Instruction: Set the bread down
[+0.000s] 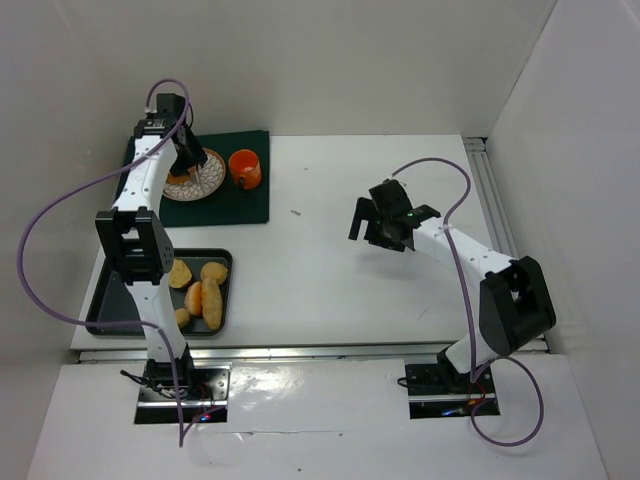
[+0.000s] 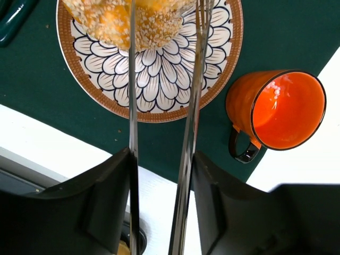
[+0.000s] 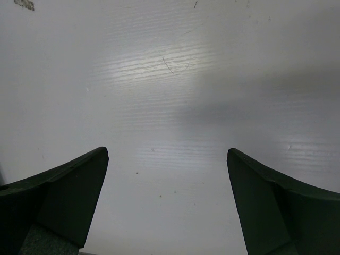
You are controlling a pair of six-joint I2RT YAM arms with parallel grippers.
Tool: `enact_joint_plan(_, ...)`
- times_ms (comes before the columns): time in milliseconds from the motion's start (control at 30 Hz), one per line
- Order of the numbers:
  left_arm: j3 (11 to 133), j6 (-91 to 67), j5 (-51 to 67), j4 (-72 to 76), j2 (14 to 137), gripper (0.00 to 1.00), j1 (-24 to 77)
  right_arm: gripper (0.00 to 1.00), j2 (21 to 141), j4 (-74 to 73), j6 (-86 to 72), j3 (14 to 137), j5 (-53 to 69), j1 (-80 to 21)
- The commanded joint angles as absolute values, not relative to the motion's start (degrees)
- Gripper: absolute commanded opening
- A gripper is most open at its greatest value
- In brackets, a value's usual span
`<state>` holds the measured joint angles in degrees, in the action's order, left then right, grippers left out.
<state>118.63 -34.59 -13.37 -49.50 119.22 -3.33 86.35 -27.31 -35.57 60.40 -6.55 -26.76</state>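
Bread: 1 seeded roll [image 2: 106, 21] on the flowered plate [image 2: 106, 90], top of the left wrist view, straddled by 1 pair of tongs [image 2: 188, 106]. 5 rolls [image 1: 205, 295] (as far as countable) lie in the dark tray [image 1: 105, 325], lower left overhead. Left gripper [image 2: 162, 156]: fingers half apart, clasping the tongs. Right gripper [image 3: 167, 154]: spread wide, empty. 1 orange cup [image 2: 281, 111], right of the plate.

No readable text, label or number anywhere.

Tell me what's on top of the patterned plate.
One sesame-topped bread roll, with the metal tongs reaching over it. The plate centre under the roll is covered, and the roll's far end runs out of the wrist view.
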Motion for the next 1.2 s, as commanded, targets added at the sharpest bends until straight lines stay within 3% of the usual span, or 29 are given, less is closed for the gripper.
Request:
enact_joint_plan(0,119.79,-33.22,-14.06,-49.22,113.92,0.60,-3.16,1.00,84.99,-27.69,-36.56,60.21,-7.65,-27.33)
enact_joint_plan(367,116.91,-31.64,-14.60,-51.94,101.53,0.60,-0.71,1.00,82.00,-26.02,-37.71,57.04,-6.50,-28.92)
enact_joint_plan(767,77.19,-32.70,-7.12,-58.70,67.88,0.60,5.71,1.00,84.90,-23.12,-37.18,57.03,-4.13,-29.97)
enact_joint_plan(1167,66.36,-38.49,-5.54,-71.80,59.51,0.58,11.07,1.00,88.68,-25.66,-34.01,61.87,-2.99,-31.03)
